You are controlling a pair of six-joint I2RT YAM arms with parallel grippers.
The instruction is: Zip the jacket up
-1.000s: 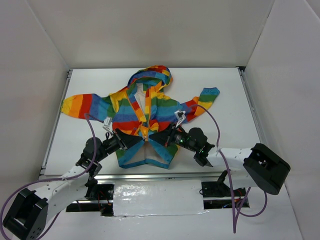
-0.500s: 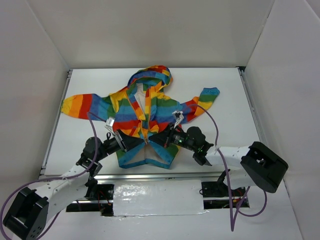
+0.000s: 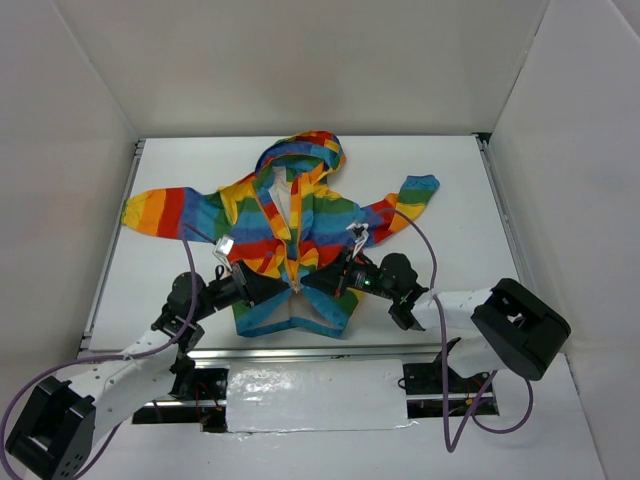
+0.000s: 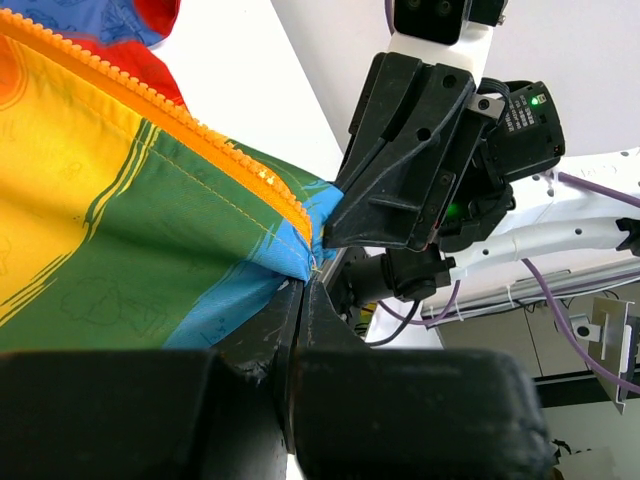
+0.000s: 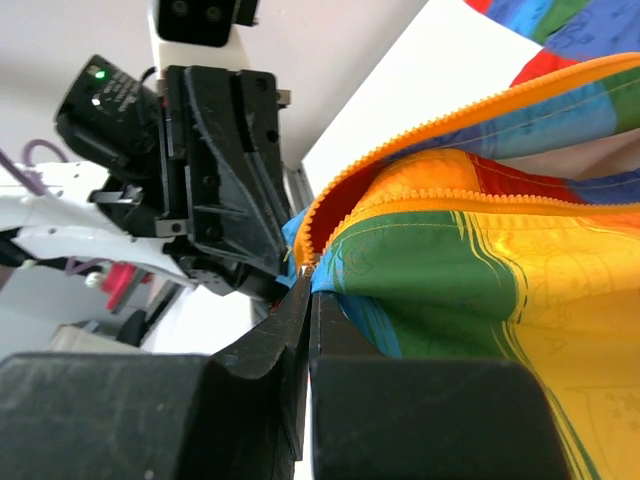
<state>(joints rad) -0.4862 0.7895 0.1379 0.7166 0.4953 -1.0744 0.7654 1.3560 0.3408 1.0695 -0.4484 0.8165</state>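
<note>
Two black two-finger grippers met at the bottom hem of the small hooded fabric jacket (image 3: 320,215) with horizontal rainbow stripes. You had the jacket lying front side up, its front hem corners held off the table, near the middle of the white table (image 3: 450,180). Its hood (image 3: 300,155) pointed toward the far wall, both sleeves were spread sideways, and the hem faced the arm bases.

The left gripper (image 3: 288,288) was clamped on the jacket. In the left wrist view its closed fingers (image 4: 300,320) pinched the blue hem corner of one front panel, just beside the lower end of the orange toothed zipper (image 4: 190,125).

The right gripper (image 3: 306,285) was likewise clamped on the jacket. Its fingers (image 5: 300,320) were closed on the hem corner of the other panel at the foot of the zipper.

You had the two sets of fingertips just beside each other at the centre of the hem. In the right wrist view the two rows of zipper teeth diverged upward from the grip. In the top view pale lining showed between the panels below the hood.
</note>
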